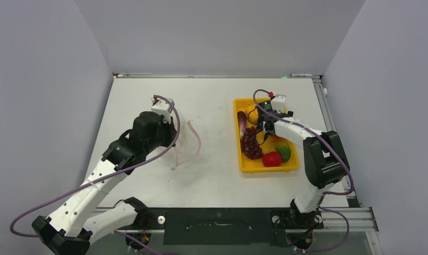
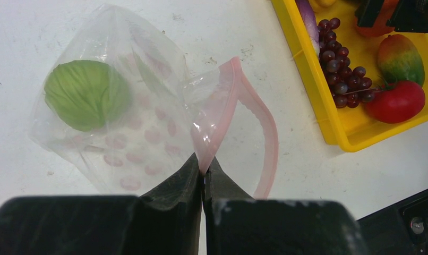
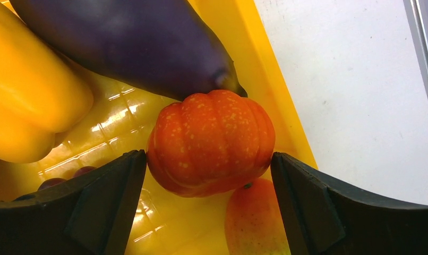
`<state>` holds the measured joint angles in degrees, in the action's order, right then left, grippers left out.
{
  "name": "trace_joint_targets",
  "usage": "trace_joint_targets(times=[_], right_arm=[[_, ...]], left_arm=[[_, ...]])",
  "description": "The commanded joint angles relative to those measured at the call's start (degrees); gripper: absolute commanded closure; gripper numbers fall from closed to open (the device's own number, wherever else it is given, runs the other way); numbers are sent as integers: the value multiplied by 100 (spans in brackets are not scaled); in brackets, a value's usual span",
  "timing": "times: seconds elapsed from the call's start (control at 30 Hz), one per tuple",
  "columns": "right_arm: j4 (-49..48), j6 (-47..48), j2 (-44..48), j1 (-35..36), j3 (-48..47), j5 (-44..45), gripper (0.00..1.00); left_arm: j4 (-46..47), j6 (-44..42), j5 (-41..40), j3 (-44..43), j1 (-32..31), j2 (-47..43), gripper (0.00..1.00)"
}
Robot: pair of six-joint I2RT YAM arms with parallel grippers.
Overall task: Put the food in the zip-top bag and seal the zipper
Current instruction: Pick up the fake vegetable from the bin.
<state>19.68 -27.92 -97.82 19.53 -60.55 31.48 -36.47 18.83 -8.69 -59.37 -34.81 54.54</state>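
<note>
The zip-top bag (image 2: pixel 121 122) lies on the table at centre left (image 1: pixel 186 143) with a green cabbage-like piece (image 2: pixel 87 94) inside. My left gripper (image 2: pixel 204 170) is shut on the bag's mouth edge, and the pink zipper (image 2: pixel 265 133) loops open beside it. Over the yellow tray (image 1: pixel 267 168), my right gripper (image 3: pixel 208 159) has both fingertips against the sides of an orange pumpkin (image 3: pixel 212 141). Other food in the tray: purple eggplant (image 3: pixel 127 42), yellow pepper (image 3: pixel 26 95), mango (image 3: pixel 251 218), dark red grapes (image 1: pixel 250 142) and a red piece (image 1: pixel 271 159).
The tray's wall (image 3: pixel 265 69) runs close to the right of the pumpkin, with bare white table beyond it. Grey walls enclose the table on three sides. A metal rail (image 1: pixel 321 95) borders the table's right edge.
</note>
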Motion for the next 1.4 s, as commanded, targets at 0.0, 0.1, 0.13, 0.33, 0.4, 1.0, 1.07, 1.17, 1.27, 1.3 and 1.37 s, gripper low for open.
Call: trace_joint_targets(times=[0.0, 0.1, 0.13, 0.33, 0.4, 1.0, 1.07, 1.17, 1.27, 1.3, 1.37], right_arm=[[-167, -55, -50, -46, -206, 69, 10], [-184, -53, -108, -46, -207, 87, 10], [-190, -52, -132, -46, -203, 90, 10], [-277, -66, -203, -47, -116, 59, 6], [-300, -68, -189, -46, -82, 80, 4], [-339, 96, 457, -37, 159, -166, 58], [-336, 124, 615, -24, 182, -245, 63], [-324, 160, 886, 34, 214, -372, 65], [-321, 243, 1172, 109, 226, -641, 65], [-344, 310, 1298, 138, 239, -789, 65], [-374, 416, 1511, 166, 269, -1122, 66]], left_arm=[[326, -51, 86, -40, 18, -58, 99], [308, -38, 68, -50, 18, -34, 100], [306, -37, 69, -49, 18, -32, 100], [308, -37, 69, -44, 18, -33, 100], [309, -37, 67, -40, 18, -32, 100], [313, -46, 67, -41, 18, -49, 100], [309, -43, 69, -44, 18, -49, 100], [314, -46, 64, -41, 18, -52, 100], [309, -38, 68, -44, 18, -58, 100], [312, -44, 69, -44, 19, -58, 100], [307, -40, 62, -45, 18, -58, 100]])
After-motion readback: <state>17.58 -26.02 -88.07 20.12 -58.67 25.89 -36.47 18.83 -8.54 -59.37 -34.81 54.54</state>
